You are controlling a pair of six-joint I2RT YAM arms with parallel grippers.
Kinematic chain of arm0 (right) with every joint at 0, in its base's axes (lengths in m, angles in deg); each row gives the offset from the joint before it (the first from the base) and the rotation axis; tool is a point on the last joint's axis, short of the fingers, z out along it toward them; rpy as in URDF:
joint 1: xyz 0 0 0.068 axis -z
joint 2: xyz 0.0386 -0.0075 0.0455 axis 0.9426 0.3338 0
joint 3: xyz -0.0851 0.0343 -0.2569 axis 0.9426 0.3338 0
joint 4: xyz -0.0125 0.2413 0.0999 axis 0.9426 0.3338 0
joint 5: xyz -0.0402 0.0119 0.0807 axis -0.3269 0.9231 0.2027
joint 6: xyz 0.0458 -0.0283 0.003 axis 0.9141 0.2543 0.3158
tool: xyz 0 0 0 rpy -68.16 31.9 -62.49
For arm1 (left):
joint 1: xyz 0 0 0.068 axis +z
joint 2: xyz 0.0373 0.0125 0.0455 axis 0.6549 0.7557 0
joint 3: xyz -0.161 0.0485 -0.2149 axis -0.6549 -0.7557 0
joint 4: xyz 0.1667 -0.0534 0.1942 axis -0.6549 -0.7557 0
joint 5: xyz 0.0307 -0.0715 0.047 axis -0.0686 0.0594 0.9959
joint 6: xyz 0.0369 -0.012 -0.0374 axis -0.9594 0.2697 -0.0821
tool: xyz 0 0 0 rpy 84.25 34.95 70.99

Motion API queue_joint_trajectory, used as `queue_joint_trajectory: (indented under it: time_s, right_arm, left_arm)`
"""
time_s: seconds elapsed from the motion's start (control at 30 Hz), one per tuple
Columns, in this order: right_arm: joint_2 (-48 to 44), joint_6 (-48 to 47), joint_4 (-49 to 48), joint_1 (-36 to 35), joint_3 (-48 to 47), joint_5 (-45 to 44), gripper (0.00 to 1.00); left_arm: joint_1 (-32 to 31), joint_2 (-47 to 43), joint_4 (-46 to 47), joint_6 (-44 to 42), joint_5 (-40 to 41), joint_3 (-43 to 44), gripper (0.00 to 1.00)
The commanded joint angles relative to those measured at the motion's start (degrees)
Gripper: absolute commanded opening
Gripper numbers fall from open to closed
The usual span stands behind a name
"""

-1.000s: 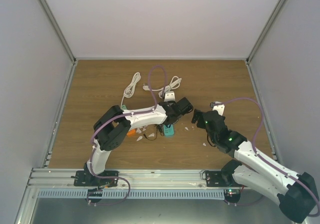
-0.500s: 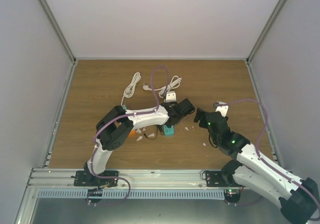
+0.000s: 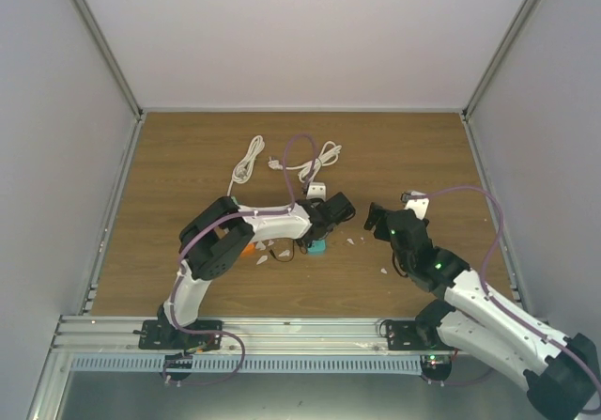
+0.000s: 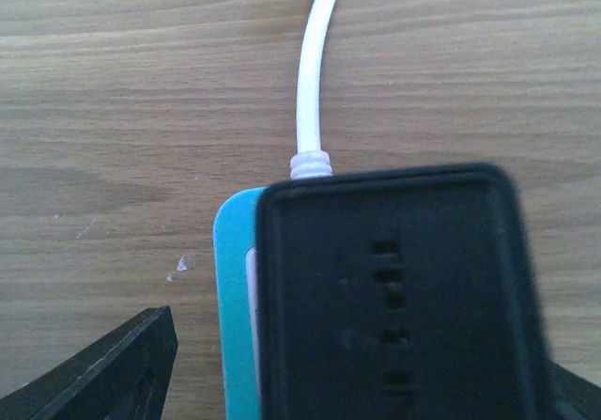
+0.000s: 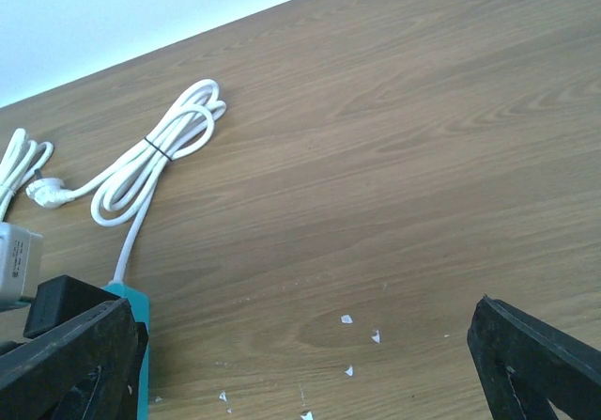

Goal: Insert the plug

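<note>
Plug (image 4: pixel 394 298) lying over the teal power strip (image 4: pixel 235 298) near the middle of the counter (image 3: pixel 188 157), both pincers standing apart.

Left pincer (image 4: pixel 366 350) is hovering straight over the black plug with its fingers spread. One finger (image 4: pixel 113 373) is standing clear of the plug with bare wood showing between them, and the other is peeking past the plug's opposite side; I cannot tell whether it is touching. The plug is covering the strip's end where the white cord (image 4: pixel 315 82) is entering, and whether its pins are seated is hidden. Right pincer (image 5: pixel 300 345) is hanging just beside, toward the counter's right edge, fingers wide apart and gripping nothing. The cord is running to a bundled coil (image 5: pixel 155 162) toward the far edge.
</note>
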Motion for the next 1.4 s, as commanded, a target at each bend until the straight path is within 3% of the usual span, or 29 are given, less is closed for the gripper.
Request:
queue_joint_trajectory:
  time_s: [0.0,0.17,0.3,0.47,0.7,0.97,1.07,1.37]
  right_arm:
    - [-1.08,0.31,0.35,0.57,0.72,-1.18,0.99]
    - [-1.58,0.0,0.16,0.56,0.76,-1.03,1.0]
    - [-1.88,-1.43,-0.67,0.6,0.89,0.16,1.0]
    - [-3.48,-7.14,-6.35,0.56,2.9,7.89,1.0]
    - [-5.34,-8.03,-9.43,0.51,4.65,8.82,1.0]
    - [-9.7,-9.67,-11.96,0.52,7.36,8.47,1.0]
    - [-10.25,-10.26,-12.18,0.54,7.92,7.9,1.0]
    - [-8.83,-10.27,-12.37,0.55,8.05,6.3,1.0]
  left_arm:
    - [0.23,-0.71,-0.32,-1.19,0.45,-0.33,0.79]
    - [0.17,-5.77,-1.51,-2.49,2.78,-0.5,0.84]
    - [-0.44,-13.15,1.16,-7.47,3.51,-3.37,0.98]
    - [-0.58,-26.22,6.55,-14.24,0.59,-11.87,0.99]
    - [0.01,-50.73,15.0,-18.65,-9.83,-30.63,0.99]
    - [2.43,-73.89,12.59,-19.25,-9.61,-41.93,0.99]
    - [4.51,-76.9,15.72,-20.92,-13.36,-44.85,0.99]
    - [6.32,-76.7,14.56,-20.98,-12.74,-44.58,0.99]
